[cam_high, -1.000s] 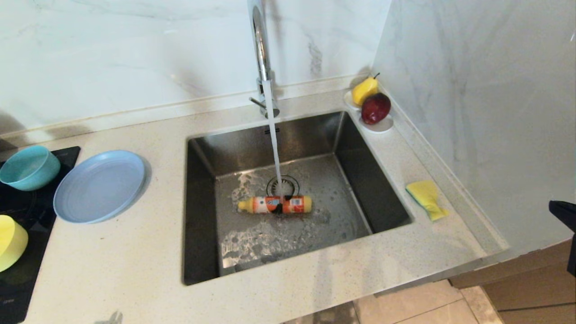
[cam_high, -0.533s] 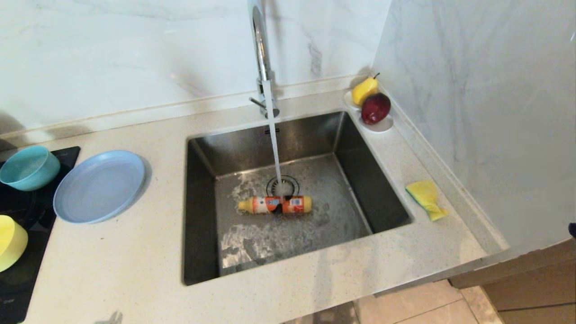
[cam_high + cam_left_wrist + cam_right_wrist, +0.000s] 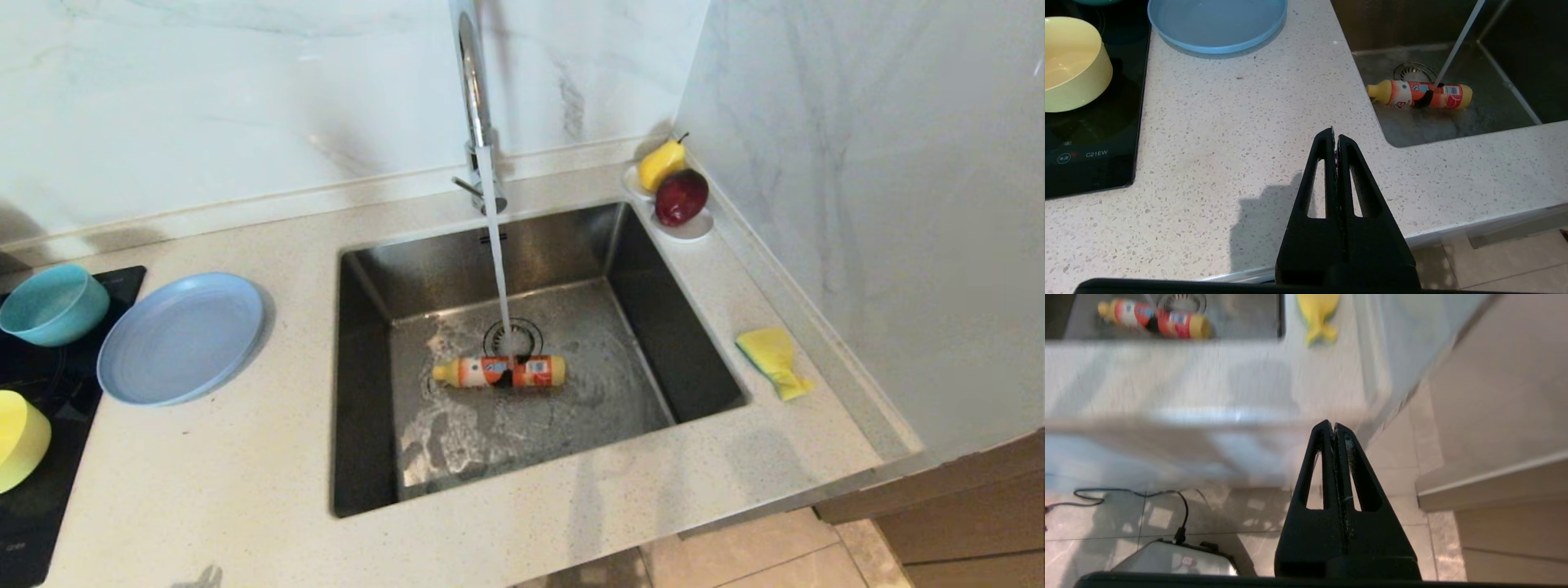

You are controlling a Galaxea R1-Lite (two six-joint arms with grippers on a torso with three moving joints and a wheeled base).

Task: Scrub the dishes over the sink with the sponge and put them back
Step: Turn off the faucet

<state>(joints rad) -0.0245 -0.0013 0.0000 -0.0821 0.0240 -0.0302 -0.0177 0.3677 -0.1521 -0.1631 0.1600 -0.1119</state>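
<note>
The right gripper (image 3: pixel 1334 425), gone from the head view's right edge where it showed a second ago, hangs pinched shut and empty in front of the counter edge, above its height; the sponge (image 3: pixel 1318 312) lies beyond it beside the sink (image 3: pixel 371 327). The left gripper (image 3: pixel 1334 138), closed and empty, hovers over the countertop (image 3: pixel 1241 122), with the yellow bowl (image 3: pixel 1071 65) and grey-blue plate (image 3: pixel 1216 22) farther off.

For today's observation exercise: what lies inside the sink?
Inside the sink, a detergent bottle lies on its side beside the drain, under running water. The floor beneath the bottle is hidden.
</note>
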